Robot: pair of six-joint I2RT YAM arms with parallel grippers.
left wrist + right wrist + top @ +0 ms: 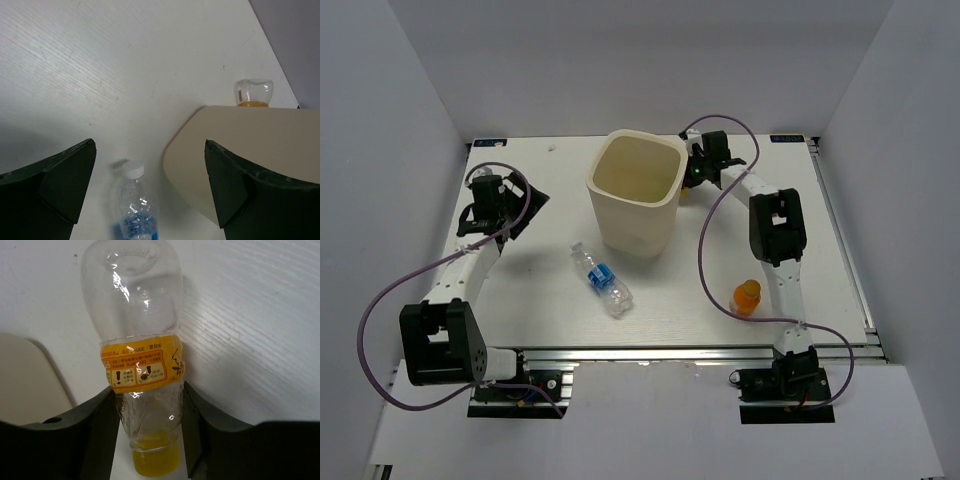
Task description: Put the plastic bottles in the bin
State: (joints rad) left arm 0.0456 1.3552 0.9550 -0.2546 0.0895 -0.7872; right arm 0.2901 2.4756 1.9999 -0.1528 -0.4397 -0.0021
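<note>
Now my right hand (150,410) pinches a clear bottle (135,315) at its yellow label (142,365), print too small to read, just beside the bin (632,228), while my left hand (150,150) hangs spread above open counter (530,290) near the blue-labelled bottle (602,279).

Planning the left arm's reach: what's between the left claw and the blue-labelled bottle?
Nothing. The top view shows only bare white table between the left claw and the blue-labelled bottle.

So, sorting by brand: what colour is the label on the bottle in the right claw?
The bottle has a yellow-orange label; best in the right wrist view.
</note>
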